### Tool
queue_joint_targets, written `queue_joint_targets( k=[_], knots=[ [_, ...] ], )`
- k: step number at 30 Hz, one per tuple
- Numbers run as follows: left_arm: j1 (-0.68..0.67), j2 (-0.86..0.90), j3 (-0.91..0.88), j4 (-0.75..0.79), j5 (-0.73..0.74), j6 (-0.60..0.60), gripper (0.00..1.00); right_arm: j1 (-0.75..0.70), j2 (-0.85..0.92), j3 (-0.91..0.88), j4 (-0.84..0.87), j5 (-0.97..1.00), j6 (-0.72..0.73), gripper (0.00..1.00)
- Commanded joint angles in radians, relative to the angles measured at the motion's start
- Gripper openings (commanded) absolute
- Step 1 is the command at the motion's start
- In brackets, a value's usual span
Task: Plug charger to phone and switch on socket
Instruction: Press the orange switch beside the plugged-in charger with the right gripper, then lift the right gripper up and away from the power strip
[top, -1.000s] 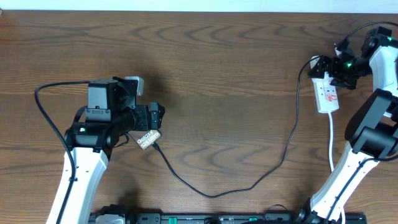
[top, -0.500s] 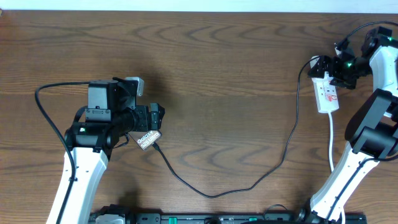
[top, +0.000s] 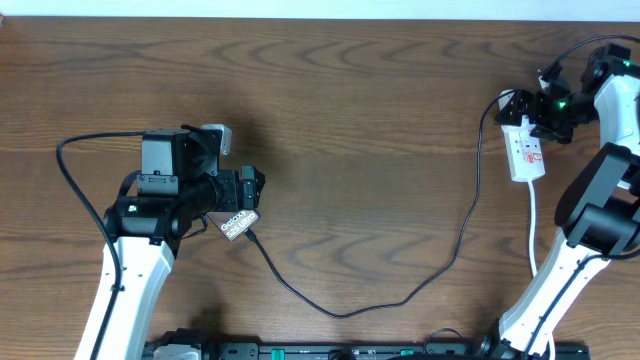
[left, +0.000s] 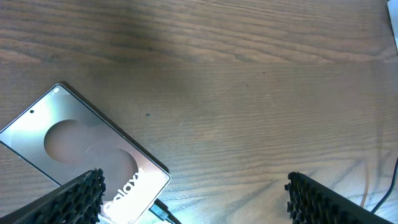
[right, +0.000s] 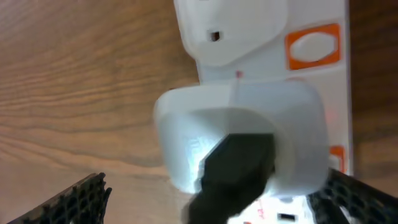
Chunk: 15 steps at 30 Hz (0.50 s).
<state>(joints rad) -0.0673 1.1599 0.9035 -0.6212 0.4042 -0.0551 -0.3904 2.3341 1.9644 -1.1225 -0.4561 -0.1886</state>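
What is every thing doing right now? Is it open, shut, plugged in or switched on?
phone: lying flat, face up, screen showing a picture.
charger: lying slack, tip at the phone's end, looks plugged in.
socket: white plug seated in it; cannot tell if the switch is on.
left gripper: open, above the phone.
right gripper: open, fingers either side of the white plug.
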Motion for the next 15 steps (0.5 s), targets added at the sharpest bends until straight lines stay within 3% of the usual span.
queue_joint_targets(
  k=[1,15],
  knots=[
    [-0.002,-0.003,0.028,-0.002,-0.013,-0.005,0.92,0.019,0.024,-0.060,0.025,-0.105,-0.018,0.99],
    [-0.002,-0.003,0.028,-0.003,-0.013,-0.005,0.91,0.010,0.016,-0.051,0.010,-0.070,0.056,0.99]
  ],
)
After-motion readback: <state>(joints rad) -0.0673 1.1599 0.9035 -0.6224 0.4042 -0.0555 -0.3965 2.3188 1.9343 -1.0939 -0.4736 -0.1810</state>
